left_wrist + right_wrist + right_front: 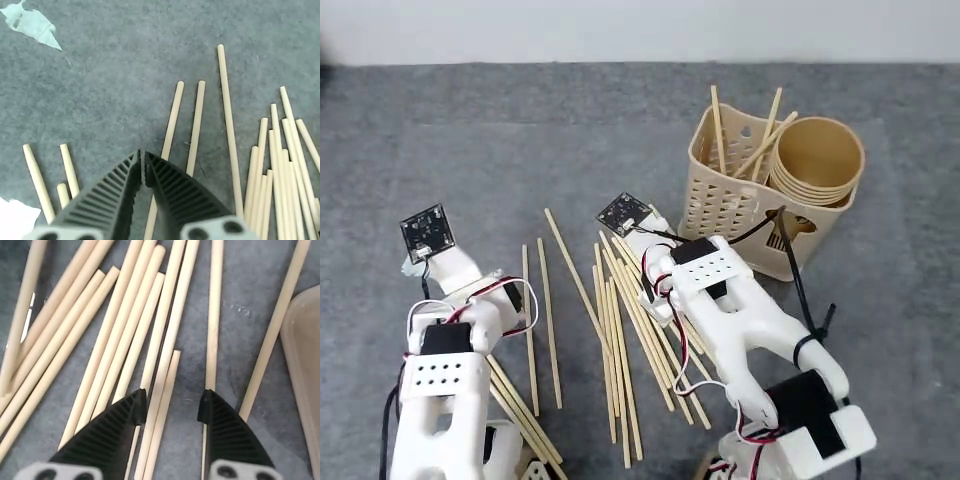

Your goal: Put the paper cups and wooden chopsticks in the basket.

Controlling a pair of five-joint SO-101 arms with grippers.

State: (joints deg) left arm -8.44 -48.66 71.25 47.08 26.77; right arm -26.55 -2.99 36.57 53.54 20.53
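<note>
A beige perforated basket (740, 205) stands at the back right and holds a stack of paper cups (817, 160) and a few upright wooden chopsticks (719, 120). Many loose chopsticks (620, 330) lie scattered on the grey mat between the arms. My left gripper (141, 156) is shut and empty. It hovers just short of two parallel chopsticks (172, 117). My right gripper (172, 395) is open, low over the middle pile. Several chopsticks (150, 325) run under and between its fingers, and the basket's base (305, 355) is close beside it.
The grey mat (520, 150) is bare toward the back left. A scrap of pale tape (32, 22) lies on it ahead of the left gripper, and a white scrap (15, 220) lies beside it. More chopsticks (525, 415) lie by the left arm's base.
</note>
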